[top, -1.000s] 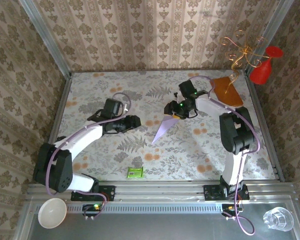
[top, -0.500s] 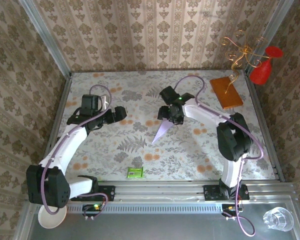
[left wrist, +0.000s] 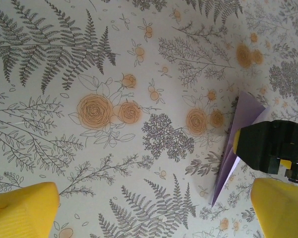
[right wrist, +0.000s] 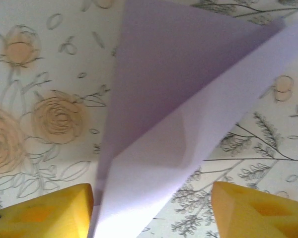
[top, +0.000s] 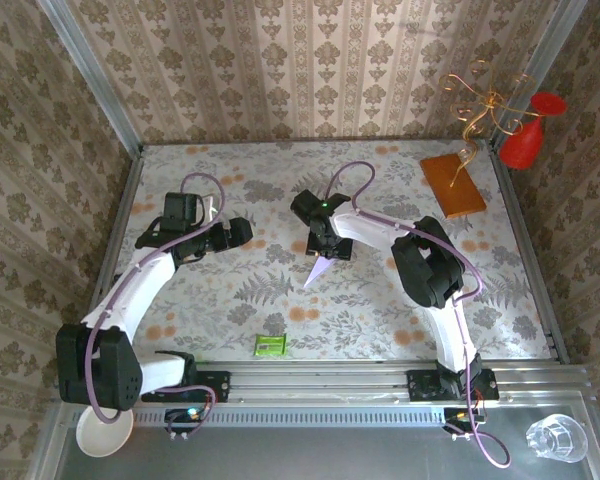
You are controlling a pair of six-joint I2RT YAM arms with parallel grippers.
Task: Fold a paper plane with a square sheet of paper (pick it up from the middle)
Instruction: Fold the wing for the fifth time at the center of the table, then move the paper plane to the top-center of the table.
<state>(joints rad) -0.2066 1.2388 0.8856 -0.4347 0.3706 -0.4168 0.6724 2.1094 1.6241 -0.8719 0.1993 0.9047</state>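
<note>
Right wrist view: we hold our right hand [right wrist: 151, 212] parted astride the paper plane [right wrist: 181, 94], probably to flatten creases, left hand [left wrist: 151, 210] wide.

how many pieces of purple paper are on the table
1. The paper plane lies mid-table, its wide end under the right gripper. Anything beneath the arms would be hidden.
</note>
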